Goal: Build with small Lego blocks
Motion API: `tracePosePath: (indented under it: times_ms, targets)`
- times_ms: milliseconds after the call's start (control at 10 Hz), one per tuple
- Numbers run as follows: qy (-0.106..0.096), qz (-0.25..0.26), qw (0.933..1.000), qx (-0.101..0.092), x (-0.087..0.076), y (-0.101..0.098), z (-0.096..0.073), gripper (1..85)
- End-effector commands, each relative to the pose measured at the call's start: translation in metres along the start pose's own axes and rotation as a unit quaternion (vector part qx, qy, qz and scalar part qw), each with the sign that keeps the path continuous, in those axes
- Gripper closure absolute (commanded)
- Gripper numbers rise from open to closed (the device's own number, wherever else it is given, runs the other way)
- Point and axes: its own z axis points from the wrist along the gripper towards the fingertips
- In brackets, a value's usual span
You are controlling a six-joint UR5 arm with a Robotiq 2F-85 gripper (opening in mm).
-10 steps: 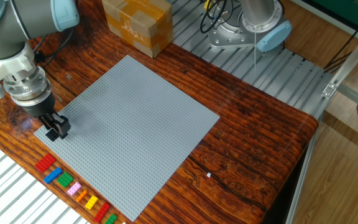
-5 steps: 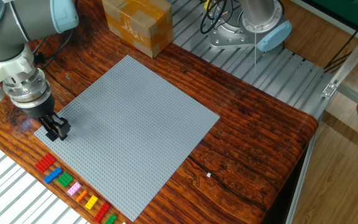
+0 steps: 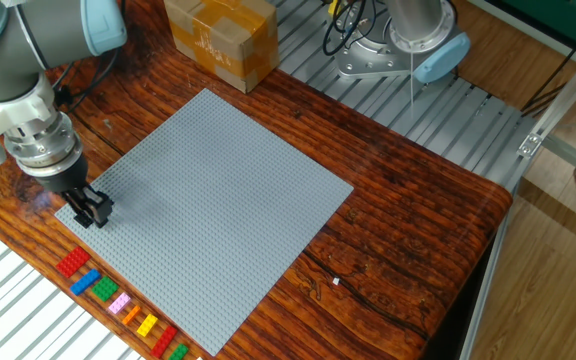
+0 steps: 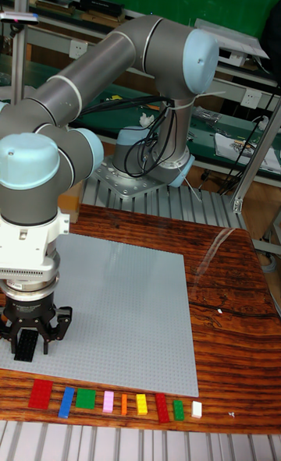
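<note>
One black brick (image 4: 25, 344) sits pinched between my fingers, so my claw (image 3: 92, 212) is closed on it, low over the near-left corner of the grey baseplate (image 3: 218, 200); I cannot tell whether the brick touches the studs. A row of loose bricks lies on the wooden table (image 3: 408, 230) just beside the plate's front edge: red (image 4: 40, 393), blue (image 4: 67, 402), green (image 4: 85, 399), pink (image 4: 108, 402), orange (image 4: 123, 404), yellow (image 4: 141, 404), another red (image 4: 161, 407), a small green (image 4: 178, 409) and a white one (image 4: 197, 409). A cardboard box (image 3: 220, 40) stands beyond the plate's far corner.
</note>
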Motion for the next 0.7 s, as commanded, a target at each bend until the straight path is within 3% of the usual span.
tracePosePath:
  times_ms: [0,600]
  targets:
    - [-0.001,0.002,1.0,-0.004,-0.001,-0.0005,-0.002,34.0]
    - [0.0,0.004,1.0,0.003,-0.0001,-0.0094,-0.0051,37.3]
